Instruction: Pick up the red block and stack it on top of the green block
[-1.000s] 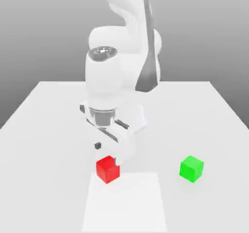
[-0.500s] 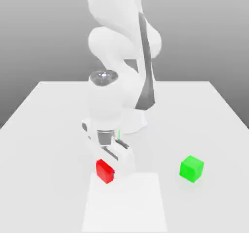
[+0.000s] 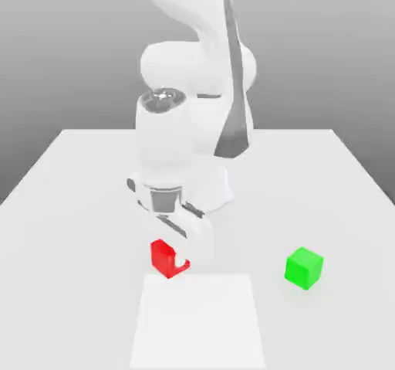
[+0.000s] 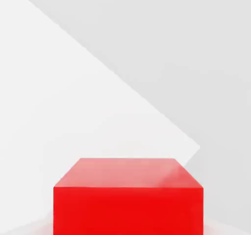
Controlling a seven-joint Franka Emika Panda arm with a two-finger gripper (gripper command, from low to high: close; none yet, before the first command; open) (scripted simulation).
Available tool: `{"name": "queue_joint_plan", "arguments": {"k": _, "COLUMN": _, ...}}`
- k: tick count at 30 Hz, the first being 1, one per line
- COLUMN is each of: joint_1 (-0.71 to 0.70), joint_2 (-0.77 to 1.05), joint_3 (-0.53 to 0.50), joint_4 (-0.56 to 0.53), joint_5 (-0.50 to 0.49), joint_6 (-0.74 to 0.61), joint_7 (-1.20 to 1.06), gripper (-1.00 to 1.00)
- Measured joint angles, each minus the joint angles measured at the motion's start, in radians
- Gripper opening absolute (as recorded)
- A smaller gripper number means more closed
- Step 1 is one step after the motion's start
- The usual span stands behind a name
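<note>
Claw (image 3: 176, 254) now shut on red block (image 3: 163, 257), previously open.

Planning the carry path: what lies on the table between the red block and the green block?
Nothing: the exterior view shows bare table between red block and green block.

Bulky glossy white arm (image 3: 166, 148), dark grey side panel, silver joint cap.
</note>
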Motion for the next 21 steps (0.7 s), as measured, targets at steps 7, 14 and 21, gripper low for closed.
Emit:
{"name": "queue_joint_plan", "arguments": {"k": 7, "joint_1": 0.050, "joint_2": -0.099, "joint_3": 0.053, "joint_4": -0.006, "joint_5": -0.003, "joint_6": -0.095, "joint_7": 0.049, "gripper": -1.00}}
{"name": "queue_joint_plan", "arguments": {"k": 14, "joint_1": 0.261, "joint_2": -0.126, "joint_3": 0.232, "joint_4": 0.058, "joint_5": 0.068, "joint_6": -0.180, "joint_7": 0.151, "gripper": -1.00}}
{"name": "queue_joint_plan", "arguments": {"k": 21, "joint_1": 0.402, "joint_2": -0.067, "joint_3": 0.371, "joint_4": 0.105, "joint_5": 0.082, "joint_6": -0.168, "joint_7": 0.252, "gripper": -1.00}}
